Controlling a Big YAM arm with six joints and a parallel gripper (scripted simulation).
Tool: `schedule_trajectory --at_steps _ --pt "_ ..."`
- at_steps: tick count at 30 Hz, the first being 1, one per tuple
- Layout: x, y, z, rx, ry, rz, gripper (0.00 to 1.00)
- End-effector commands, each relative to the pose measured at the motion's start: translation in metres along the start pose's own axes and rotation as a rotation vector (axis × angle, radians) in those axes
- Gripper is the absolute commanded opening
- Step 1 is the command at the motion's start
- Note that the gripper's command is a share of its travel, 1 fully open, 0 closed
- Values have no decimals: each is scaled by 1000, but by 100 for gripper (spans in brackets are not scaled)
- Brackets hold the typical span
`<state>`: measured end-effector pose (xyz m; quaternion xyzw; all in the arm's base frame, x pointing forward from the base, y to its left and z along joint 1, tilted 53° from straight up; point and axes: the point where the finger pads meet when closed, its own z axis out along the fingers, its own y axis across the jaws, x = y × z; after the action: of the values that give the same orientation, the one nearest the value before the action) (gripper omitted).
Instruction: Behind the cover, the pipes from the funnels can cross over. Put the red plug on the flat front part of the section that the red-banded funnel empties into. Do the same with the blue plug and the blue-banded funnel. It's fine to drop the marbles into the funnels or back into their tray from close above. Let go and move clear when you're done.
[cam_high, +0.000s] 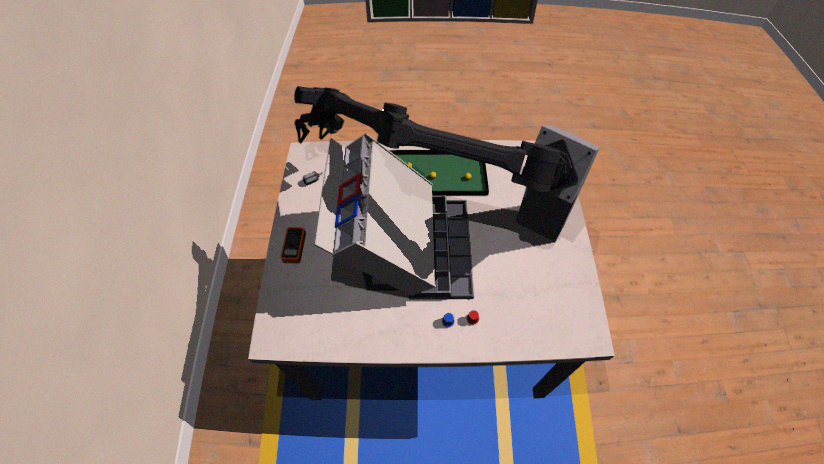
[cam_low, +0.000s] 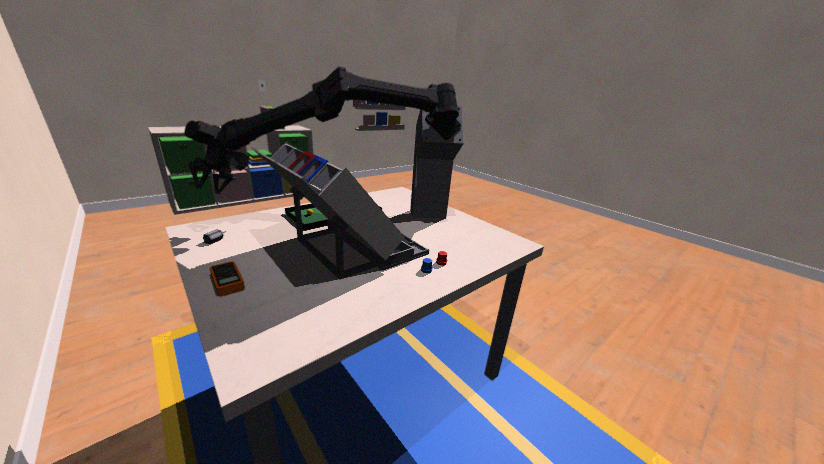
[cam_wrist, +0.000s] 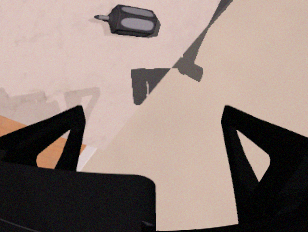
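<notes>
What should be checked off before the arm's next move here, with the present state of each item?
1. Pincer open and holding nothing: ok.
2. Marbles available in the green tray: ok, three yellow ones show.
3. Pincer near the marbles: not ok; it hangs over the table's far corner, by the small grey screwdriver.
4. Red-banded funnel and blue-banded funnel unobstructed from above: ok.
5. Red plug and blue plug upright on the table, off the sectioned bin: ok.
6. Which section each funnel empties into: cannot tell; the cover hides the pipes.
</notes>
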<state>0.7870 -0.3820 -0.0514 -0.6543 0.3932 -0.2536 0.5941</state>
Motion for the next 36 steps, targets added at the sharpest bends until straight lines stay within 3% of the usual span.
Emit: schedule_trajectory --at_steps 1,36 --pt "5 -6 -8 4 10 -8 100" --pt "7 -13 -8 9 12 -23 100"
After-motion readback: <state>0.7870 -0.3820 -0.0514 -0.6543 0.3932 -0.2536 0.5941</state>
